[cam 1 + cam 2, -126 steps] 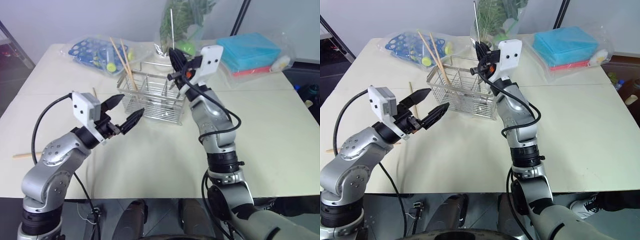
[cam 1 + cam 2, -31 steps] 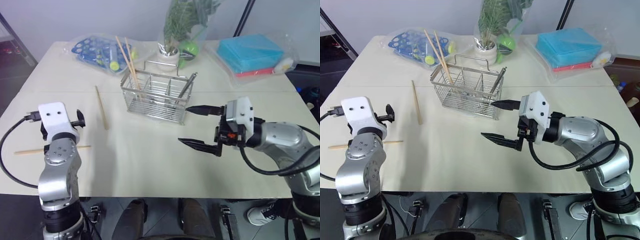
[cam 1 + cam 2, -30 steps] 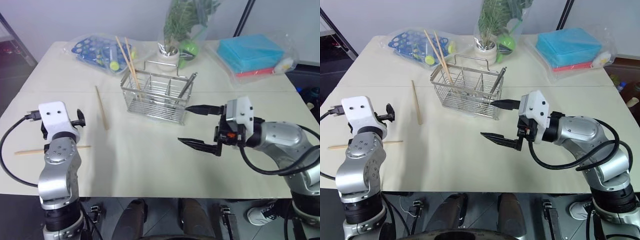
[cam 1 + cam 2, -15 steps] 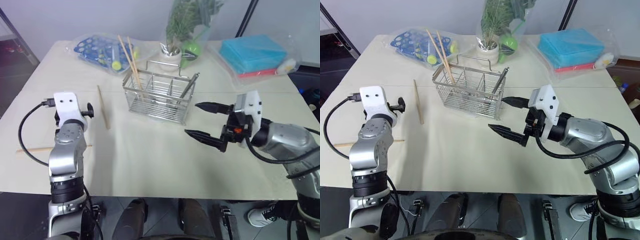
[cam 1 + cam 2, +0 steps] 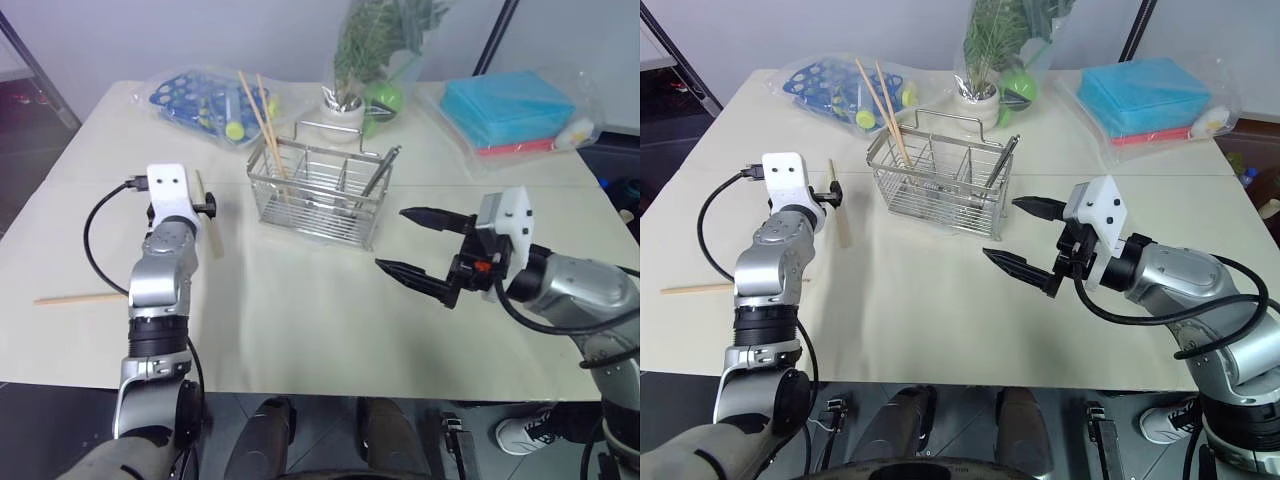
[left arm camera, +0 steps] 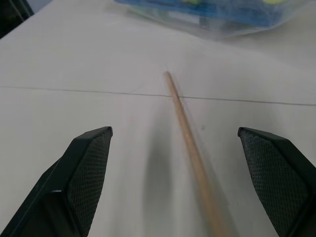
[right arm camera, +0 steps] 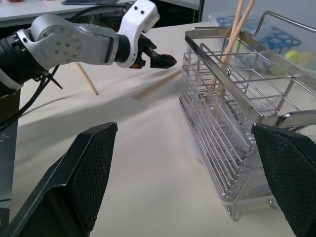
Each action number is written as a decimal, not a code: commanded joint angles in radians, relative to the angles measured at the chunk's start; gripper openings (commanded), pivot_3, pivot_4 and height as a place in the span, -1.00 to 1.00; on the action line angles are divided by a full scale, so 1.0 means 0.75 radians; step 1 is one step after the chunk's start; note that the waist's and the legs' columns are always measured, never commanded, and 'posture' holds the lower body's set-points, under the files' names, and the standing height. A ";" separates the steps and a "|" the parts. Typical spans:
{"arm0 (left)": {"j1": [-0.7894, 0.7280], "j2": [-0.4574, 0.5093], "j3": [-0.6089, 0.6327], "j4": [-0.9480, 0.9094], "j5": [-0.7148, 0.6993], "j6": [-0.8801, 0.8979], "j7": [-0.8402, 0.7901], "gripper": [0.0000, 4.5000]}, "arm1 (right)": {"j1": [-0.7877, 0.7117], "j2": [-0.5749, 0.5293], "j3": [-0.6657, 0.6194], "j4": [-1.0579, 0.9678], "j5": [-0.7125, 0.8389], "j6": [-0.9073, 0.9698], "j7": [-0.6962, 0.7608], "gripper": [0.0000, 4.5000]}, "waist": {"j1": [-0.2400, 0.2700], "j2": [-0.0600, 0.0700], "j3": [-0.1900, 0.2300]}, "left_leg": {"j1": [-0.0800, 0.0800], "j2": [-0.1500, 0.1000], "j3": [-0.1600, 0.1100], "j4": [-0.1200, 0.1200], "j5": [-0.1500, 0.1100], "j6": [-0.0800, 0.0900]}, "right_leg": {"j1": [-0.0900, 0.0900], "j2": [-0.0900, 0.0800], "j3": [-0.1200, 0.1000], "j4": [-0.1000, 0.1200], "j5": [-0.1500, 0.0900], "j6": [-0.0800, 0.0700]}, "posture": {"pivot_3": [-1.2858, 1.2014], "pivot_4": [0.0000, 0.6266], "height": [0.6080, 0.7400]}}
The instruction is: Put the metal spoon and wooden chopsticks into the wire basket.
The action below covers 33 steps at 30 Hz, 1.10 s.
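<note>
Left eye view: the basket (image 5: 318,195) stands mid-table with two chopsticks (image 5: 262,115) leaning in its left compartment and the spoon (image 5: 380,174) in its right. A third chopstick (image 5: 207,222) lies left of it, a fourth (image 5: 78,297) near the table's left edge. Right gripper (image 5: 412,243) is spread, empty.

Left wrist view: left gripper (image 6: 187,163) gapes over the third chopstick, apart from it.
</note>
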<state>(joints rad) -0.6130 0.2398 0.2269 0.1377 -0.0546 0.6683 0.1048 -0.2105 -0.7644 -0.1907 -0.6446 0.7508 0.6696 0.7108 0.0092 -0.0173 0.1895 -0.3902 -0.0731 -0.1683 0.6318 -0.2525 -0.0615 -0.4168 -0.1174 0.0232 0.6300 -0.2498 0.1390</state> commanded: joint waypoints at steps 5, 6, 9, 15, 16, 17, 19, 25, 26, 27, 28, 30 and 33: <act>-0.082 -0.053 0.080 0.116 -0.013 0.013 0.125 0.91 | 0.000 0.013 -0.028 -0.051 0.010 -0.035 -0.026 0.98 | 0.001 0.000 0.000 | 0.000 0.000 0.000 0.000 0.000 0.000 | 0.000 0.000 0.000 0.000 0.001 0.001 | 0.03 -0.52 1.00; -0.088 -0.059 0.088 0.130 -0.016 0.010 0.139 0.91 | 0.000 0.016 -0.027 -0.052 0.011 -0.036 -0.031 0.98 | 0.002 0.000 0.000 | 0.000 0.000 0.000 0.000 0.000 0.000 | 0.000 0.000 0.000 0.000 0.001 0.001 | 0.03 -0.52 1.00; -0.114 -0.078 0.114 0.188 -0.038 0.002 0.162 0.91 | -0.002 0.026 -0.027 -0.056 0.017 -0.036 -0.045 0.98 | 0.003 0.000 0.000 | 0.000 0.000 0.000 0.001 0.000 0.000 | 0.000 0.000 0.000 0.000 0.001 0.001 | 0.03 -0.52 1.00; -0.148 -0.081 0.127 0.258 -0.058 0.016 0.166 0.91 | -0.011 0.038 -0.024 -0.054 0.016 -0.036 -0.060 0.98 | 0.002 0.000 0.000 | 0.000 0.000 0.000 0.001 0.000 0.000 | 0.000 0.000 0.000 0.000 0.001 0.001 | 0.03 -0.52 1.00; -0.150 -0.072 0.117 0.267 -0.058 0.016 0.150 0.91 | -0.013 0.039 -0.023 -0.054 0.016 -0.037 -0.062 0.98 | 0.002 0.000 0.000 | 0.000 0.000 0.000 0.001 0.000 0.000 | 0.000 0.000 0.000 0.000 0.001 0.001 | 0.03 -0.52 1.00; -0.152 -0.067 0.110 0.274 -0.060 0.016 0.139 0.91 | -0.014 0.040 -0.024 -0.052 0.015 -0.037 -0.063 0.98 | 0.001 0.000 0.000 | 0.000 0.000 0.000 0.001 0.000 0.000 | 0.000 0.000 0.000 0.000 0.002 0.001 | 0.03 -0.52 1.00; -0.160 -0.061 0.110 0.285 -0.060 0.028 0.145 0.91 | -0.016 0.042 -0.025 -0.050 0.014 -0.036 -0.067 0.98 | 0.001 0.000 0.000 | 0.000 0.000 0.000 0.001 0.000 -0.001 | 0.000 0.000 0.000 0.000 0.002 0.001 | 0.03 -0.52 1.00; -0.186 -0.045 0.097 0.298 -0.042 0.079 0.173 0.91 | -0.022 0.047 -0.023 -0.046 0.010 -0.036 -0.077 0.98 | 0.000 0.000 0.000 | 0.000 0.000 0.000 0.001 0.000 0.000 | 0.000 0.000 0.000 0.001 0.002 0.000 | 0.03 -0.52 1.00; -0.193 -0.043 0.093 0.301 -0.038 0.096 0.178 0.91 | -0.025 0.048 -0.024 -0.044 0.011 -0.035 -0.079 0.98 | 0.001 0.000 0.000 | 0.000 0.000 0.000 0.001 0.000 -0.001 | 0.000 0.000 0.000 0.001 0.002 0.000 | 0.03 -0.52 1.00; -0.201 -0.041 0.091 0.309 -0.036 0.110 0.183 0.91 | -0.028 0.050 -0.027 -0.042 0.016 -0.031 -0.084 0.98 | 0.001 0.000 0.000 | 0.000 0.000 0.000 0.001 0.000 -0.001 | 0.000 0.000 0.000 0.001 0.002 0.000 | 0.03 -0.52 1.00; -0.209 -0.035 0.082 0.320 -0.030 0.116 0.180 0.91 | -0.032 0.051 -0.029 -0.038 0.022 -0.027 -0.088 0.98 | 0.001 0.000 0.000 | 0.000 0.000 0.000 0.001 0.000 -0.001 | 0.000 0.000 0.000 0.001 0.002 0.000 | 0.03 -0.52 1.00; -0.217 -0.028 0.067 0.340 -0.028 0.104 0.161 0.91 | -0.039 0.052 -0.033 -0.032 0.030 -0.022 -0.092 0.98 | 0.001 0.000 0.000 | 0.000 0.000 0.000 0.001 0.000 -0.001 | 0.000 0.000 0.000 0.001 0.002 0.000 | 0.03 -0.52 1.00; -0.223 -0.035 0.071 0.365 -0.045 0.099 0.145 0.91 | -0.039 0.046 -0.041 -0.028 0.050 -0.016 -0.086 0.98 | 0.002 0.000 0.000 | 0.000 0.000 0.000 0.001 0.000 -0.001 | 0.000 0.000 0.000 0.001 0.002 0.000 | 0.03 -0.52 1.00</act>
<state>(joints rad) -0.7617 0.2079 0.2872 0.4006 -0.0880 0.7479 0.2204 -0.2250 -0.7296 -0.1907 -0.6455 0.7682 0.6694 0.6455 0.0104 -0.0175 0.1892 -0.3901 -0.0734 -0.1683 0.6327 -0.2522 -0.0620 -0.4167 -0.1174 0.0233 0.6307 -0.2482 0.1392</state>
